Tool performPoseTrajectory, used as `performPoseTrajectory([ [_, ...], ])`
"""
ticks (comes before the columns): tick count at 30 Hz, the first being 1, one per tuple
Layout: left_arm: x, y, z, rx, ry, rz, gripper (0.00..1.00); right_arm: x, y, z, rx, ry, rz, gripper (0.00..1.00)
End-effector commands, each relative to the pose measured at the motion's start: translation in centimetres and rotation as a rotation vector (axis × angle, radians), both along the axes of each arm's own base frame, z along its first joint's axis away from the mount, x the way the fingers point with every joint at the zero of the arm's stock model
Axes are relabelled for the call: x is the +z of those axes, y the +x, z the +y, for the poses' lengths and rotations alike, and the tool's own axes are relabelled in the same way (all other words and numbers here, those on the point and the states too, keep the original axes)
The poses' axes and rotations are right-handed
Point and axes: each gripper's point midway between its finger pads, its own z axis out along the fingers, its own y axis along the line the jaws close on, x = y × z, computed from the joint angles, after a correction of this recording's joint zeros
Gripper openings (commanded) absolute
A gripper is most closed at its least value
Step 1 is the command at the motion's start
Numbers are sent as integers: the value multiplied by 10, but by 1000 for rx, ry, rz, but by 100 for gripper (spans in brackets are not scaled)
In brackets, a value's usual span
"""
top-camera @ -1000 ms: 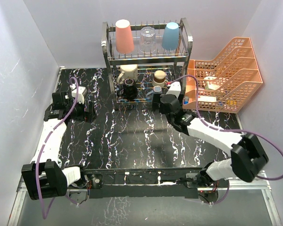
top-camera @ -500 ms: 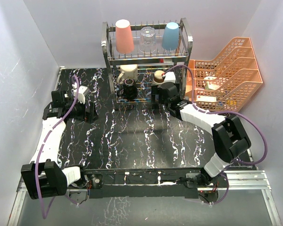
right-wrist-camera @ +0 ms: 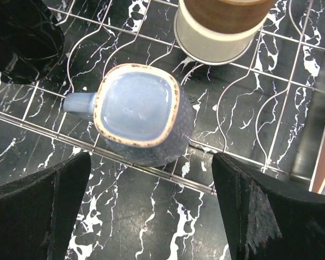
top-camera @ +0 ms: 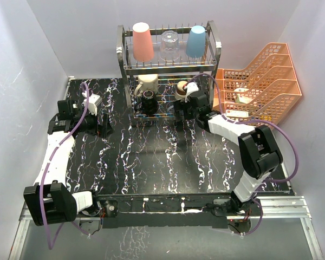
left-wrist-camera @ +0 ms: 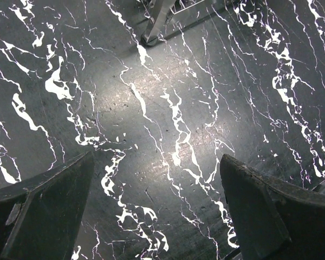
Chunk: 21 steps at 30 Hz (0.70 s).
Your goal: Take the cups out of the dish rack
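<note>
The chrome dish rack (top-camera: 121,51) stands at the back. Its upper tier holds a salmon-pink tumbler (top-camera: 142,41), a clear glass (top-camera: 169,45) and a light-blue tumbler (top-camera: 196,41). On the lower tier are a cream mug (top-camera: 147,84), a black cup (top-camera: 149,101) and a brownish cup (top-camera: 182,88). My right gripper (top-camera: 183,108) hangs open at the lower tier's front edge, just above the small grey cup (right-wrist-camera: 141,111), which lies between and beyond its fingers (right-wrist-camera: 54,200). Over bare table at the left, my left gripper (top-camera: 100,127) is open and empty.
Orange lattice trays (top-camera: 260,86) stand right of the rack, close to my right arm. A rack foot (left-wrist-camera: 154,27) shows at the top of the left wrist view. The rack's wires (right-wrist-camera: 249,70) run under the cups. Grey walls close in both sides.
My right arm has lowered and turned its open gripper at the rack's lower tier over the small grey cup. The left gripper has risen slightly.
</note>
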Motion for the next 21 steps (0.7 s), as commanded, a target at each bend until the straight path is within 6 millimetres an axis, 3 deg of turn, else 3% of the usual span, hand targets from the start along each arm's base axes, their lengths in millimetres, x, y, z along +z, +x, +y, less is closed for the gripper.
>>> performPoseTrajectory([
  [1,16,-1,-6,-25,-32,-20,97,25,26,10,51,-15,-101,98],
  [3,16,-2,-6,-27,-34,-17,97,31,31,12,51,-10,-124,98],
  [12,20,-9,-12,-65,-51,-5,97,17,48,21,63,-8,-141,95],
  [17,23,-11,-14,-84,-60,-2,97,11,49,25,80,5,-163,89],
  [21,22,-12,-15,-90,-66,2,97,20,45,31,104,43,-201,78],
])
